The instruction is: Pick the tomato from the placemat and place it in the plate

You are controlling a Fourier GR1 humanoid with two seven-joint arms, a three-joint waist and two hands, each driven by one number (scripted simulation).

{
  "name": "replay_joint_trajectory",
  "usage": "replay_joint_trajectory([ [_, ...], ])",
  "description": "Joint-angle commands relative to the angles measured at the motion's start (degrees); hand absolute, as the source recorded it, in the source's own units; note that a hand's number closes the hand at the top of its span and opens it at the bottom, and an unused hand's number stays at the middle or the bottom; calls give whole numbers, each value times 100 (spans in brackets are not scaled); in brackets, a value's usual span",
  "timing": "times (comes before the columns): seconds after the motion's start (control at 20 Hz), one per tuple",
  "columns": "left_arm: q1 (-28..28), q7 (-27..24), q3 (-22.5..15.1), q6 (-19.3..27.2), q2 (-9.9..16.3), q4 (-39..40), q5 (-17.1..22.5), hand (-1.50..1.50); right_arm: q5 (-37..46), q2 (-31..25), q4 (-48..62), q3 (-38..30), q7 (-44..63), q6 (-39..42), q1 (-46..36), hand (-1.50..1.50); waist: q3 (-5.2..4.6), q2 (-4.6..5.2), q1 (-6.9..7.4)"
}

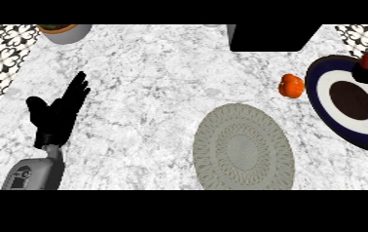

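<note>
Counter (144,70): one pale marbled top filling the view; patterned tile shows at both upper corners, cut off by the edges.
Placemat (243,148): one round grey woven mat, low centre-right, its bottom rim clipped by the lower edge, and nothing lying on it.
Plate (327,87): one, dark blue rim, white ring, dark centre, far right; its right side runs out of view. A black hand with the red tomato is at the plate's upper right edge, both cropped.
Black block (269,38): one dark object at top, upper part cut off, hard to identify.
Left hand (57,111): there it is at left, fingers straight and spread, pointing up the view, holding nothing, grey forearm below.
Pot (66,32): one grey bowl-like pot, top left, only its lower half showing.
Other object: one, orange-red, on the bare counter just beside the plate's left rim, above the placemat; roundish, slightly taller than wide, which way it points can't be made out.
</note>
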Motion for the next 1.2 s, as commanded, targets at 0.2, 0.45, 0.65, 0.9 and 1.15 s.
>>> replay_joint_trajectory([
  [0.2,-38,413,-124,200,-155,-399,-176,0,-710,-832,2062,-542,-1342,31,78,150,9,25,70],
  [0.45,-75,141,-61,40,-173,-76,-104,0,-1802,-857,2679,-1077,-1803,843,-67,150,15,42,59],
  [0.65,-86,20,107,-84,-17,14,-112,0,-1934,-1050,3277,-932,-2949,1155,91,-150,6,19,40],
  [0.9,-13,-27,50,-89,-164,33,-123,0,-2068,-1217,3433,-1121,-3883,358,-241,-150,10,32,82],
  [1.15,-78,165,237,-81,23,46,-85,0,-3114,-953,2257,-1483,-4743,1090,-174,-150,0,-36,-79],
])
